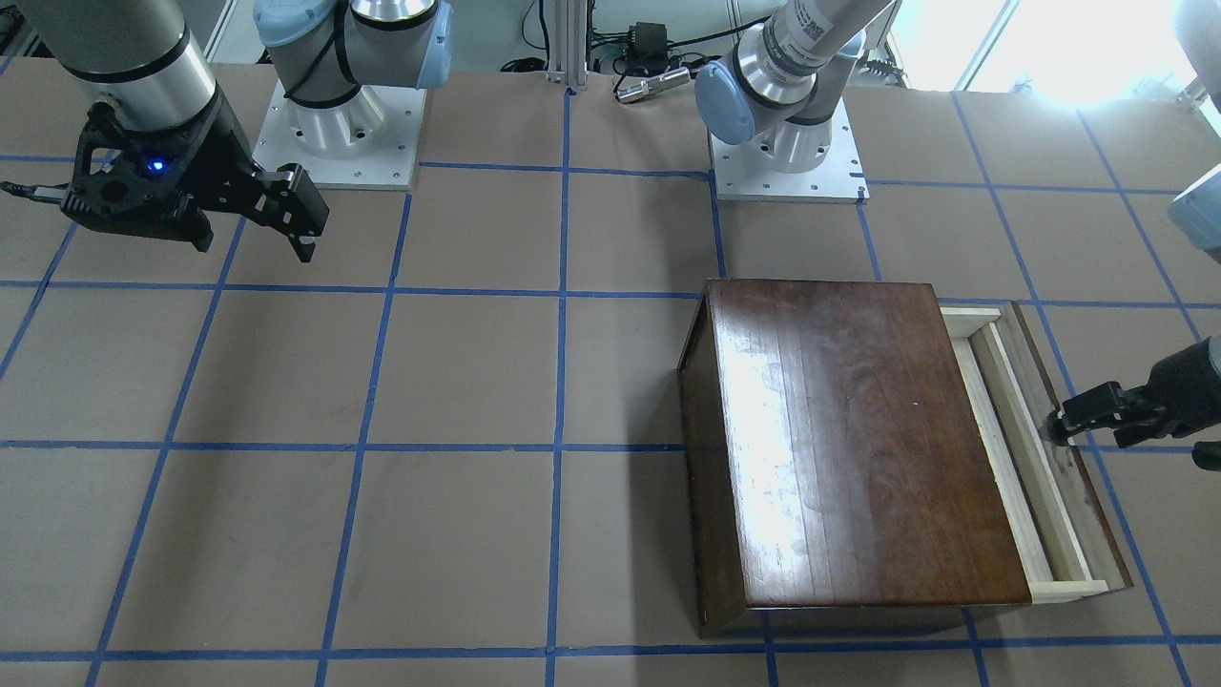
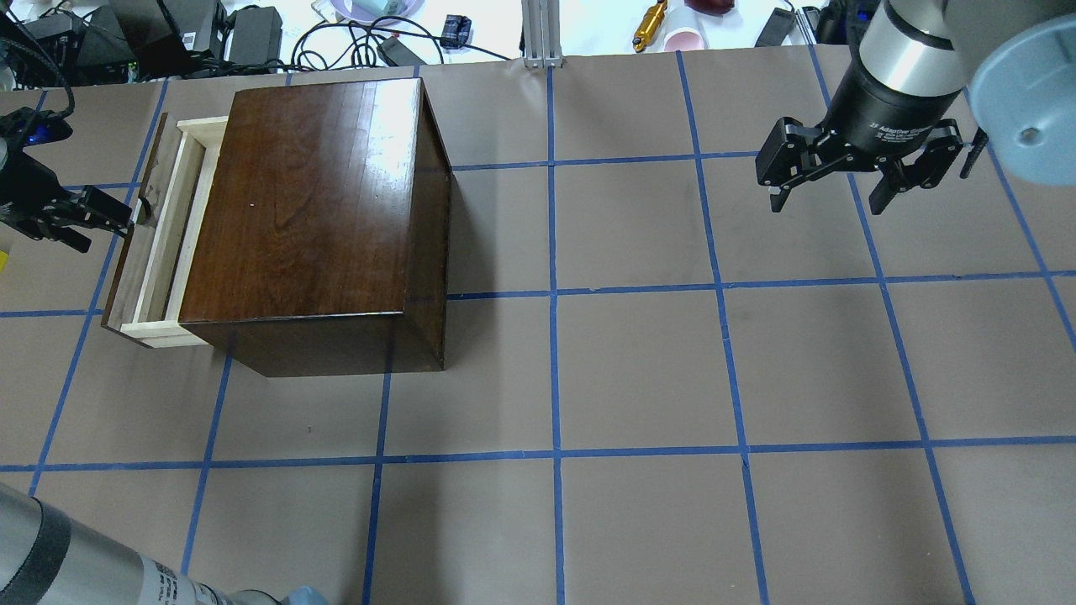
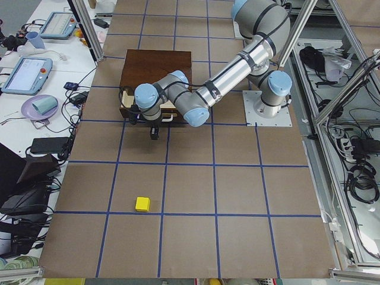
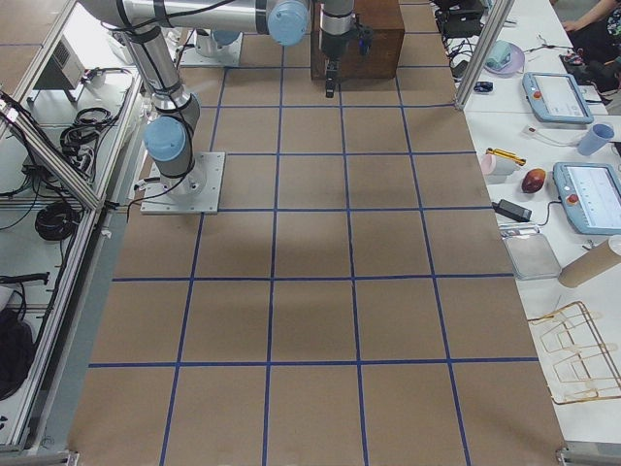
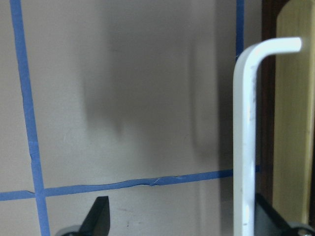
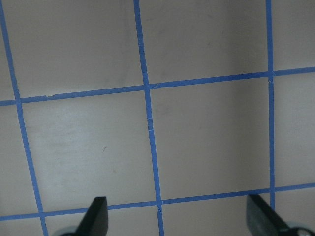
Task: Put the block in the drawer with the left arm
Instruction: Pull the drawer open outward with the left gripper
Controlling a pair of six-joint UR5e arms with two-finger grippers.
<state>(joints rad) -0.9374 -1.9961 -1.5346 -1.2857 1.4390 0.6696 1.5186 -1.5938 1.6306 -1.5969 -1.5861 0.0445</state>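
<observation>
The drawer (image 2: 181, 210) of the dark-brown cabinet (image 2: 311, 210) stands partly pulled out; it also shows in the front view (image 1: 1011, 401). I see nothing in the part of it that shows. My left gripper (image 2: 126, 220) is open at the drawer's front panel (image 1: 1054, 426). In the left wrist view the metal pull (image 5: 244, 137) stands between the fingers, close beside the right finger (image 5: 268, 216). The yellow block (image 3: 142, 203) lies on the table well away from the drawer, out toward the table's left end. My right gripper (image 2: 828, 202) is open and empty above the table (image 1: 253, 243).
The table is brown paper with a blue tape grid. Cables, power bricks and small items lie along the far edge (image 2: 252, 29) behind the cabinet. The two arm bases (image 1: 334, 143) (image 1: 787, 153) stand at the robot's side.
</observation>
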